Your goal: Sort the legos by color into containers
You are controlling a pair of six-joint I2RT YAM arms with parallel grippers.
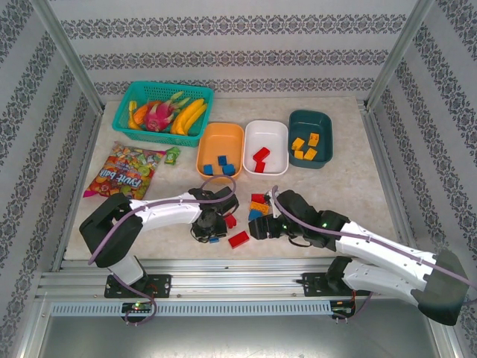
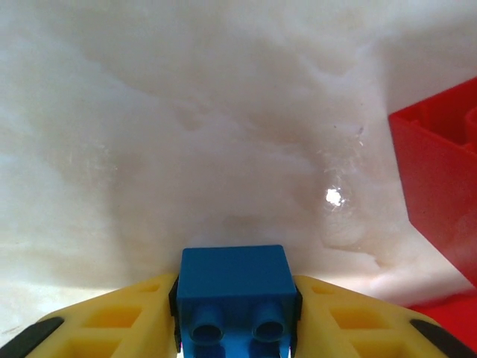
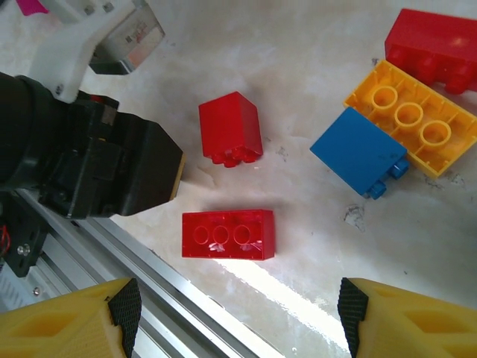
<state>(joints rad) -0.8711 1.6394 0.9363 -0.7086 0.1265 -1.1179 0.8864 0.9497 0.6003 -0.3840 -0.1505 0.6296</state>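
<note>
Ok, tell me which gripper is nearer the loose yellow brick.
Right. The right gripper hangs open close by the yellow brick; the left gripper, clamping a blue brick, sits farther left beyond the red bricks.

The pale marbled surface (image 1: 350, 201) is carrying a teal mesh basket (image 1: 173, 86) of fruit and a snack bag (image 1: 125, 171) at its far left, an orange tray (image 1: 223, 142), a white tray (image 1: 267, 136) and a dark teal tray (image 1: 309, 121) in a row, and loose legos (image 1: 239, 239) lying near its front edge.
</note>
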